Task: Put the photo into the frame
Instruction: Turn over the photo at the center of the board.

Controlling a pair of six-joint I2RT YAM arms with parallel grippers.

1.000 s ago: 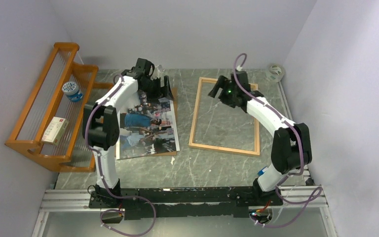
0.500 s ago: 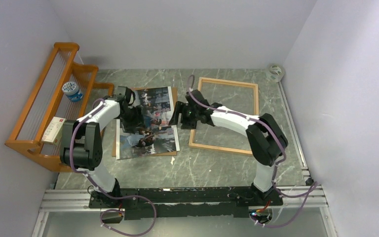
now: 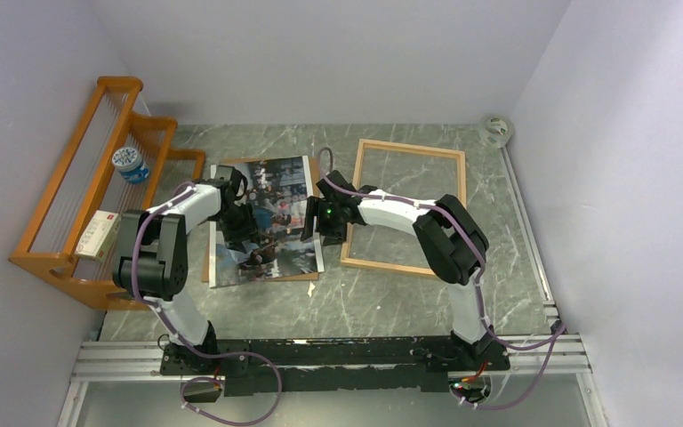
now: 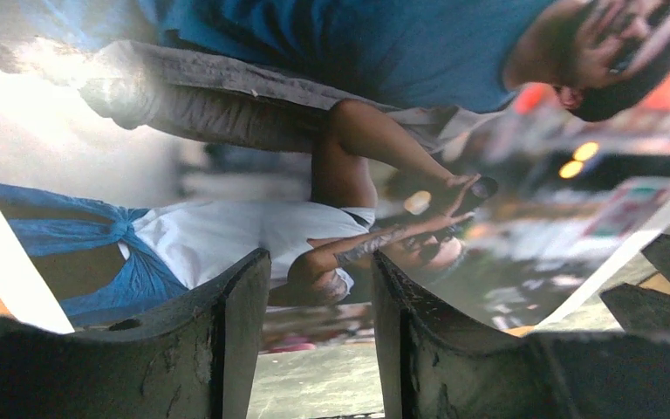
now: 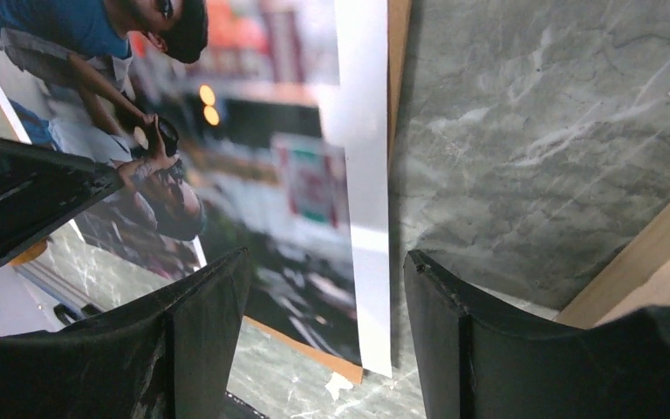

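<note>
The photo (image 3: 267,222), a glossy street print with a man in a blue shirt, lies flat on a brown backing board (image 5: 399,52) left of centre. The light-wood frame (image 3: 413,149) lies empty on the table to its right. My left gripper (image 3: 240,227) is open, low over the middle of the photo (image 4: 314,131), with its fingers (image 4: 235,332) spread. My right gripper (image 3: 313,222) is open and straddles the photo's white right border (image 5: 362,175). A corner of the frame (image 5: 654,262) shows beside it.
An orange wooden rack (image 3: 89,205) stands along the left wall, holding a blue-capped jar (image 3: 130,164) and a small box (image 3: 100,234). A tape roll (image 3: 496,131) sits at the back right corner. Grey marble table (image 3: 365,302) lies in front; walls close in on three sides.
Both arms came forward from the back. The left gripper dropped onto the photo's middle. The right gripper swung left from the frame to the photo's right edge.
</note>
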